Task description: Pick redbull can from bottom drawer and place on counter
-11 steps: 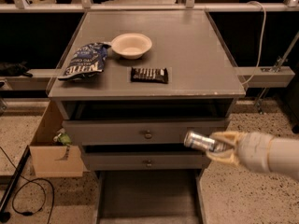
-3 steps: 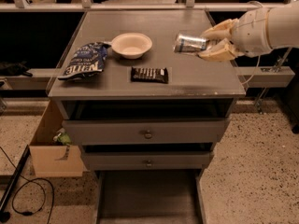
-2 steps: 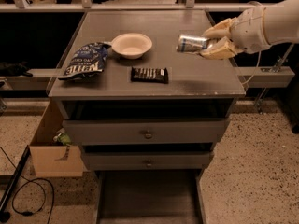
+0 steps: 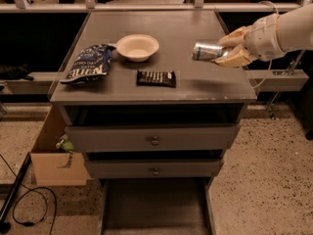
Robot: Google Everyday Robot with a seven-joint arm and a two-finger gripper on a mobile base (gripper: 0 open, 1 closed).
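The redbull can (image 4: 205, 51) is a slim silver can with bluish panels, held on its side. My gripper (image 4: 229, 48) is shut on the redbull can and holds it just above the right side of the grey counter (image 4: 215, 84). The arm comes in from the right edge of the view. The bottom drawer (image 4: 154, 207) is pulled open at the bottom of the view, and its dark grey floor shows nothing on it.
On the counter lie a dark candy bar (image 4: 156, 78), a white bowl (image 4: 137, 47) and a blue chip bag (image 4: 88, 62). Two shut drawer fronts with knobs (image 4: 154, 141) sit below. A cardboard box (image 4: 54, 155) stands on the floor at left, with cables (image 4: 29, 204) beside it.
My gripper carried the can up from in front of the drawers to above the counter's right side. In the last second it has shifted slightly right and lower.
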